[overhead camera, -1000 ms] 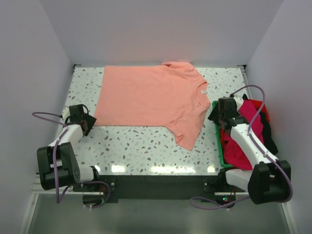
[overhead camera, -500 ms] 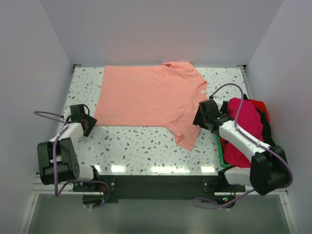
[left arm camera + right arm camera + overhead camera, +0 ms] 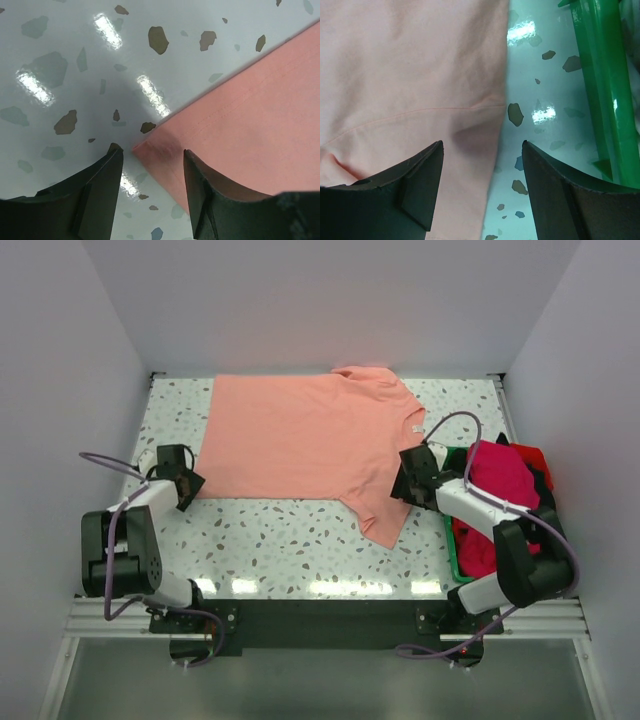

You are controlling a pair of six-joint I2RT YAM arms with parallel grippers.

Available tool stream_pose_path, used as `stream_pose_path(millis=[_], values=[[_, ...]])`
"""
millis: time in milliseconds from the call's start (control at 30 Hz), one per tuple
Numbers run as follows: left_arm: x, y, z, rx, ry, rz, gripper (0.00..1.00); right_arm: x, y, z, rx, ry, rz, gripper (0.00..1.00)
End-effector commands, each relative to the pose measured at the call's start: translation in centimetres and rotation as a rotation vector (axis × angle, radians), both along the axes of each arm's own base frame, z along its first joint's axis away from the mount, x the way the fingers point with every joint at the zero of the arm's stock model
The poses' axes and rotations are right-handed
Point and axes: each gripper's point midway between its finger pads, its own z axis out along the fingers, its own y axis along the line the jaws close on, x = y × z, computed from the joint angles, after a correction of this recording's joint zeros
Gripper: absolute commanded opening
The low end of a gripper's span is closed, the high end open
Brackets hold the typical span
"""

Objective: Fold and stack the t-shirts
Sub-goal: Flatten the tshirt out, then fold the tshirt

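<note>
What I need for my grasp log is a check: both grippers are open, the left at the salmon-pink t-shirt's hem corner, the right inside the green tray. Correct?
One slip: the right gripper is not inside the green tray. The right wrist view shows it open over the edge of the salmon-pink t-shirt, beside the tray. The rest holds.

Occlusions and crops
Green tray (image 3: 600,75): only a rim strip shows, the rest sits under the shirt pile. Black shirt (image 3: 546,502) is mostly buried by the magenta shirt (image 3: 497,478). Both wrist views cut the salmon shirt (image 3: 260,115) at frame edges.
</note>
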Motion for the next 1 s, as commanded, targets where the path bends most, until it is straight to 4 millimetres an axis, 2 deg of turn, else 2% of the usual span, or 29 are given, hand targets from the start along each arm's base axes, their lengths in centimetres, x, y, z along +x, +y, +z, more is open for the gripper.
stream_pose_path(millis=[0, 67, 200, 233, 300, 400, 500, 533, 600, 633, 733, 967], values=[[0.8, 0.0, -0.1, 0.026, 0.001, 0.028, 0.56, 1.9, 0.0, 0.9, -0.012, -0.067, -0.024, 0.67], [0.7, -0.2, -0.4, 0.031, 0.016, 0.029, 0.52, 2.0, 0.0, 0.5, -0.021, -0.057, -0.023, 0.68], [0.7, -0.3, -0.8, 0.030, 0.027, 0.029, 0.35, 2.2, 0.1, -0.1, -0.024, -0.046, -0.022, 0.68], [0.8, -0.4, -0.9, 0.027, 0.029, 0.027, 0.26, 2.2, 0.1, -0.2, -0.024, -0.041, -0.021, 0.68], [0.9, -0.3, -0.9, 0.028, 0.033, 0.028, 0.15, 2.2, 0.1, -0.7, -0.028, -0.031, -0.022, 0.68], [1.1, -0.1, -0.4, 0.038, 0.029, 0.032, 0.00, 2.2, 0.2, -1.0, -0.024, -0.026, -0.018, 0.61], [1.0, 0.2, 0.2, 0.053, 0.031, 0.044, 0.00, 2.1, 0.6, -1.2, -0.006, -0.021, -0.014, 0.44], [0.7, 0.4, 0.3, 0.066, 0.043, 0.049, 0.00, 2.0, 0.6, -1.3, -0.004, -0.016, -0.013, 0.33], [0.6, 0.8, 0.8, 0.081, 0.044, 0.056, 0.00, 1.8, 0.8, -1.3, 0.006, -0.011, -0.007, 0.23], [0.1, 1.1, 0.8, 0.097, 0.062, 0.068, 0.00, 1.6, 0.8, -1.0, 0.013, -0.014, -0.008, 0.13], [-0.7, 1.8, 1.4, 0.123, 0.077, 0.087, 0.00, 1.0, 0.7, 0.0, 0.022, -0.026, 0.000, 0.02], [-3.7, 3.3, 3.0, 0.185, 0.088, 0.141, 0.00, -1.6, 0.2, 3.1, 0.053, -0.055, 0.030, 0.00]])
